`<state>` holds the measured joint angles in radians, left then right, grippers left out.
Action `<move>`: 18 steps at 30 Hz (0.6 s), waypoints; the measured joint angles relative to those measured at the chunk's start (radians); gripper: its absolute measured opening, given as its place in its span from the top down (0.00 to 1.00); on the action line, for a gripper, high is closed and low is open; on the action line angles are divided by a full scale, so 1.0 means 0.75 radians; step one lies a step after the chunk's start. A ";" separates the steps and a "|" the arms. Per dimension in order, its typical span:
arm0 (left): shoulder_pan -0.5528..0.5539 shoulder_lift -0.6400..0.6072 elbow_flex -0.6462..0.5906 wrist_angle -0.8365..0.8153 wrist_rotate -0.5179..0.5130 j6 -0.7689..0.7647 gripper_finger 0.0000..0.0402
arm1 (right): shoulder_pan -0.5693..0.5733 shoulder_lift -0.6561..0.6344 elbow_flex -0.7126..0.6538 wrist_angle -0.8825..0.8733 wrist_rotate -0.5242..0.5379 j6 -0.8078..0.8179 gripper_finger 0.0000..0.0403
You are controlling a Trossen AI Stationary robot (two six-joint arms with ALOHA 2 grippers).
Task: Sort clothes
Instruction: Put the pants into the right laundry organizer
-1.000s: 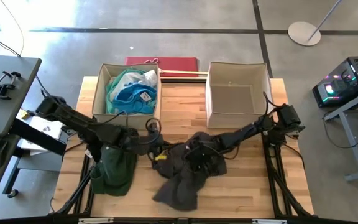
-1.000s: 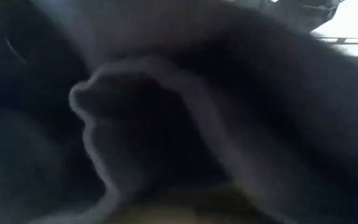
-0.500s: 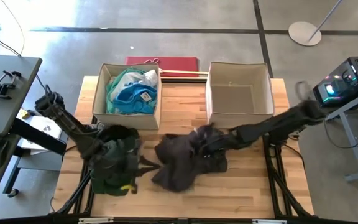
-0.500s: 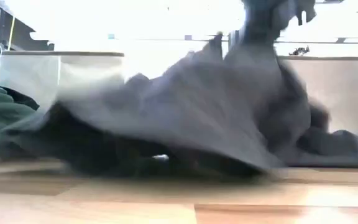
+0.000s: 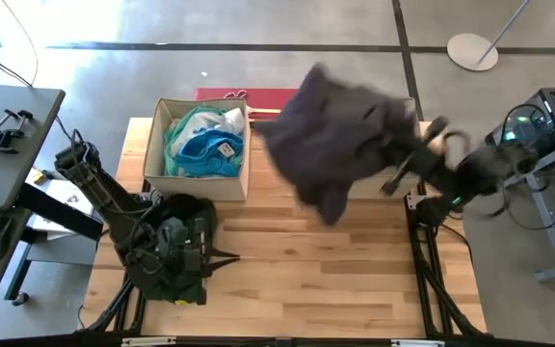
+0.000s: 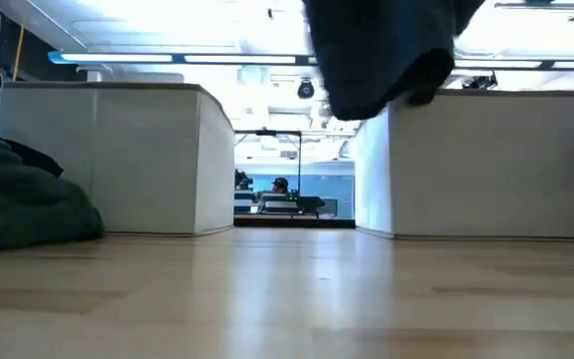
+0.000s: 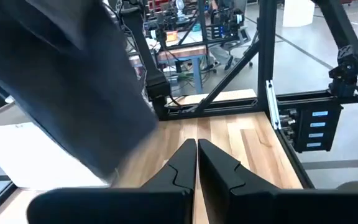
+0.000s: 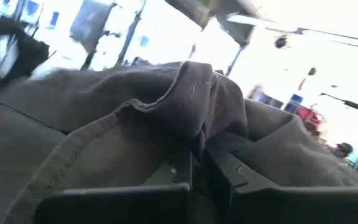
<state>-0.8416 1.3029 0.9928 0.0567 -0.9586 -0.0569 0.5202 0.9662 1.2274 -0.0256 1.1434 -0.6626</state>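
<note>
A charcoal garment (image 5: 340, 135) hangs in the air, spread over the right beige bin (image 5: 414, 108); my right gripper (image 5: 391, 154) is shut on it. In the low view its lower end (image 6: 387, 50) dangles above that bin (image 6: 486, 160). The left bin (image 5: 200, 135) holds teal, blue and white clothes. A dark green garment (image 5: 176, 255) lies bunched on the table's near left, also in the low view (image 6: 18, 199). My left gripper (image 7: 196, 146) is shut and empty above it, pointing toward the table's right edge (image 5: 222, 256). My right gripper pinches a bunched fold of the charcoal garment (image 8: 194, 134) between its two fingers. The fingers point about level toward the table's left. The cloth is lifted clear of the table and drapes slack over and below the fingers.
Bare wooden table top (image 5: 326, 280) stretches across the middle and near right. The two bins stand side by side at the far edge with a gap between them (image 6: 292, 189). A red flat thing (image 5: 249, 96) lies beyond the table.
My right gripper has risen steeply and swung toward the far right, carrying the charcoal garment from the table's middle up over the right bin; the whole garment is now lifted clear. My left gripper has swung from the middle back toward the left, over the green garment.
</note>
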 joint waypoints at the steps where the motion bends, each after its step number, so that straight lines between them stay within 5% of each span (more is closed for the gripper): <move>1: 0.004 0.000 0.000 -0.005 0.000 0.008 0.98 | -0.010 -0.028 0.023 0.023 0.001 -0.039 0.99; 11: 0.034 0.001 0.000 -0.050 0.000 0.024 0.98 | -0.279 -0.193 0.049 0.260 -0.034 -0.268 0.99; 15: 0.025 0.001 0.000 -0.051 0.001 0.023 0.98 | -0.405 -0.248 -0.046 -0.092 0.038 0.048 1.00; 18: 0.021 0.001 0.000 -0.052 0.003 0.034 0.98 | -0.537 -0.271 -0.178 -0.410 -0.102 0.539 1.00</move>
<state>-0.8261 1.3033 0.9928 0.0177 -0.9565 -0.0311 0.1177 0.7630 1.0941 -0.3329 1.0672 -0.2587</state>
